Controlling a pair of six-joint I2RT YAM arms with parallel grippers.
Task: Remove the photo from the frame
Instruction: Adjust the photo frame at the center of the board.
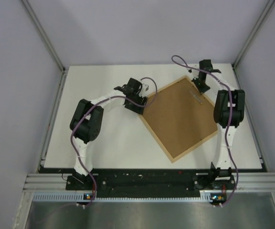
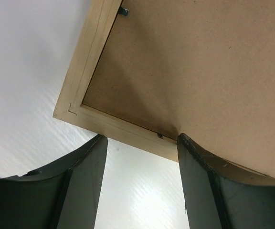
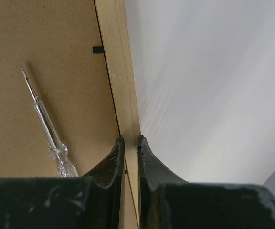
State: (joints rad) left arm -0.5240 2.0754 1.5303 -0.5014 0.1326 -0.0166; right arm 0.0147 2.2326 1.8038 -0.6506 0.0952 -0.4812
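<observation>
- Early step: light-wood picture frame (image 1: 180,119) lies brown back up.
- Left hand (image 2: 142,140) wide at its corner; right hand (image 3: 130,139) nearly closed over far rail.
- Next, likely: free black clips (image 3: 98,49).

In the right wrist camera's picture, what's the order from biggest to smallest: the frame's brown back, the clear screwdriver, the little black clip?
1. frame's brown back.
2. clear screwdriver, lying on it.
3. black clip.
All lie at one level, so nearness hardly matters.
</observation>
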